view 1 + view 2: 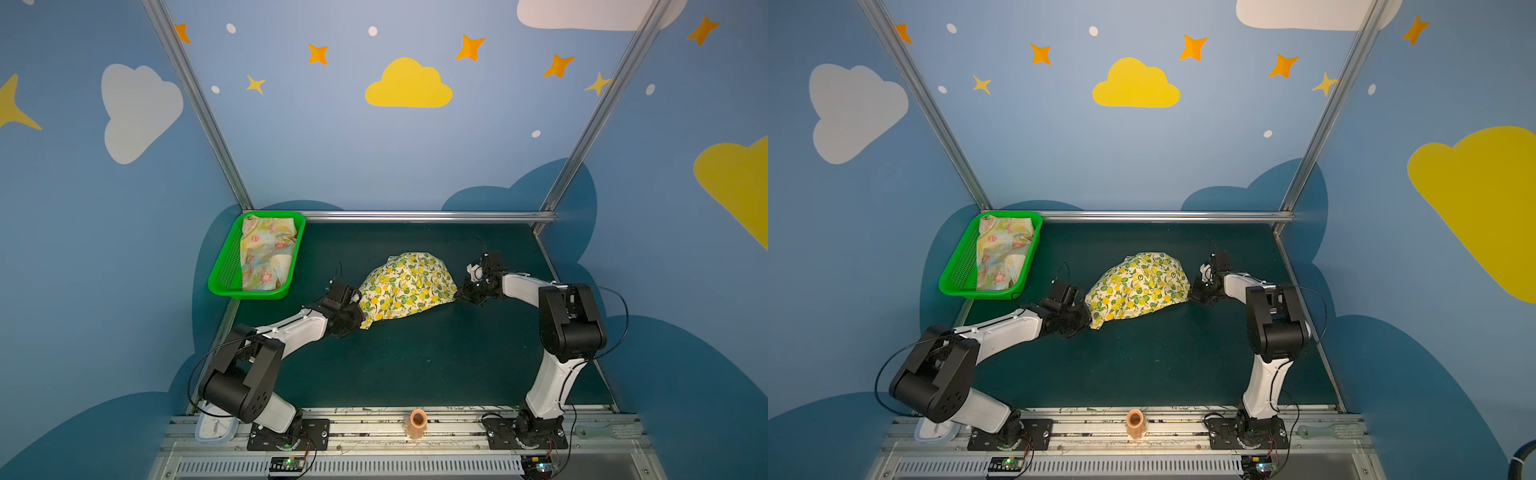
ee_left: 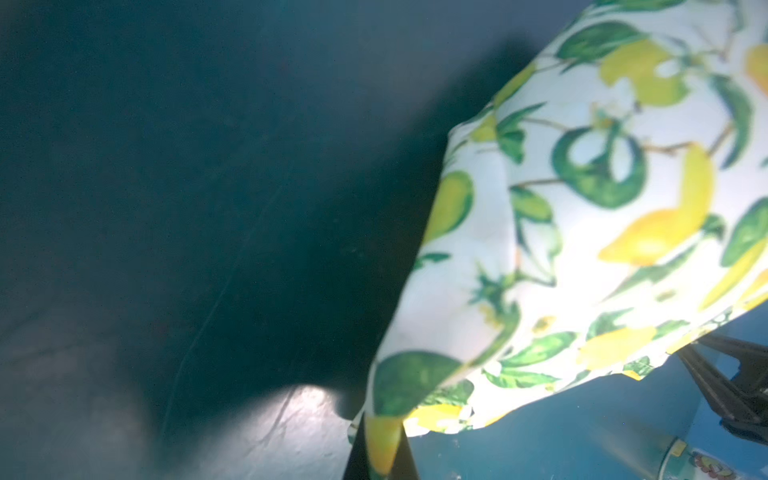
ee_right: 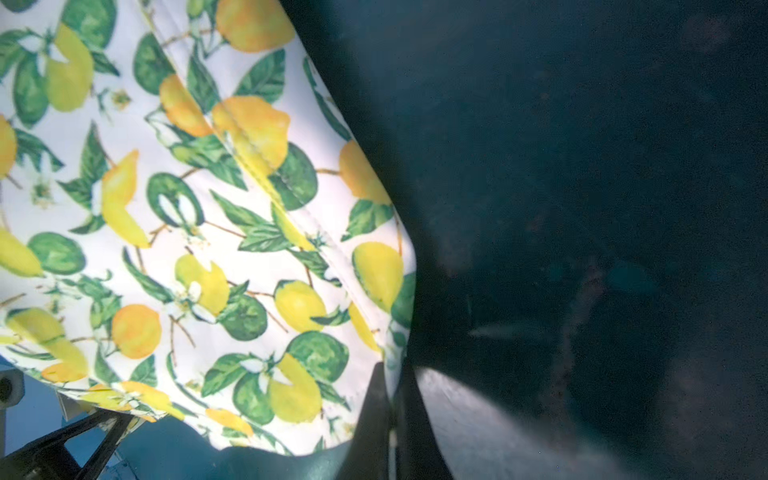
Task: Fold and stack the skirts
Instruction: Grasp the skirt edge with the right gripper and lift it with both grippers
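Green mat (image 1: 415, 365): basket (image 1: 226, 270) holding floral skirt (image 1: 266, 253) back-left, apart from lemon skirt (image 1: 405, 286).

We note a robot lab cell, blue wall panels (image 1: 332, 145) printed with clouds and stars, aluminium frame posts (image 1: 201, 108), counter (image 1: 415, 365), left arm (image 1: 297, 328) and right arm (image 1: 519, 286) bolted to a slotted rail (image 1: 374, 428), bare circuit boards (image 1: 286, 462)

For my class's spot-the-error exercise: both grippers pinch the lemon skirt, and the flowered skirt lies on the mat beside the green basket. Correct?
No: both top views show the flowered skirt inside the green basket, not beside it. The rest holds.
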`<action>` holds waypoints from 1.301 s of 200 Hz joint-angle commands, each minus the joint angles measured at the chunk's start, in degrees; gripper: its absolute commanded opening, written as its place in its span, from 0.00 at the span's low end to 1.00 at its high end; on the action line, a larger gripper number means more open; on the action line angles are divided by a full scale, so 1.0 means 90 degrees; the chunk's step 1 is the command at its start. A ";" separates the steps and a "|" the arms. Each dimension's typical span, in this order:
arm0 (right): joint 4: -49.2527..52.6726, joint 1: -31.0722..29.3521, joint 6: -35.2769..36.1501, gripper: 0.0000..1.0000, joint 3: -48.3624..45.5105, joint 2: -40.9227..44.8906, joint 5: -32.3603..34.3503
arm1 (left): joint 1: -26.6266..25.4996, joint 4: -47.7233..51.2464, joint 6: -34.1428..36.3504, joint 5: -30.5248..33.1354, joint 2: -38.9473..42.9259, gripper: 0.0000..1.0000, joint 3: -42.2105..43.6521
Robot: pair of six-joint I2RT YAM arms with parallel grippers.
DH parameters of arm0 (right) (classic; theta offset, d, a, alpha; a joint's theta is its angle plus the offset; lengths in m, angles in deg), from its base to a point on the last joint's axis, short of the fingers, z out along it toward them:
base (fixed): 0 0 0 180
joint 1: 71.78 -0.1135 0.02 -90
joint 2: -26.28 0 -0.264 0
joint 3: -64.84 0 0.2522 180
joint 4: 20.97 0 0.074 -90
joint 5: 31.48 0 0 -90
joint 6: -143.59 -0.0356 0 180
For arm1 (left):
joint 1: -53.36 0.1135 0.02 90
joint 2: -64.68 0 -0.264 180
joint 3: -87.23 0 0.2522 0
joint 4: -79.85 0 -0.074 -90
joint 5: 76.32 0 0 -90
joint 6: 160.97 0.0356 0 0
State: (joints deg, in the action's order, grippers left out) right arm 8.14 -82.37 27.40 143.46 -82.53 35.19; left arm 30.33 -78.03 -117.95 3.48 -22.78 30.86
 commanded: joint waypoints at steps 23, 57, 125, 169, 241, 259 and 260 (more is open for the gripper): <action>0.0536 0.0010 0.0117 0.00 0.0327 0.0860 -0.0068 | 0.0085 0.0351 0.0308 0.0410 0.0387 0.04 -0.0432; 0.1134 0.0068 0.0225 0.00 0.0786 0.1642 -0.0024 | 0.0455 0.1084 0.0655 0.0718 0.1301 0.04 -0.1010; 0.1269 0.0132 0.0626 0.00 0.1293 0.3357 -0.0249 | 0.1271 0.1628 0.0880 0.0702 0.2973 0.04 -0.1984; 0.0284 0.0076 0.0337 0.00 0.0295 0.5182 -0.0037 | 0.1299 0.1983 0.0867 0.0459 0.3581 0.04 -0.2418; 0.1475 -0.0074 0.0310 0.00 0.0578 0.5986 -0.0204 | 0.1288 0.2443 0.0802 -0.0637 0.3957 0.04 -0.2861; 0.1483 -0.0061 0.0248 0.00 0.0496 0.5753 -0.0157 | 0.1297 0.2465 0.0777 -0.0665 0.3663 0.04 -0.2828; 0.1480 -0.0062 0.0246 0.00 0.0492 0.5733 -0.0155 | 0.1298 0.2462 0.0767 -0.0669 0.3648 0.04 -0.2821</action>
State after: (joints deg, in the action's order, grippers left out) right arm 19.71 -83.25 30.28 147.90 -29.05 31.49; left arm 41.35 -57.74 -110.80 -1.72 12.86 5.81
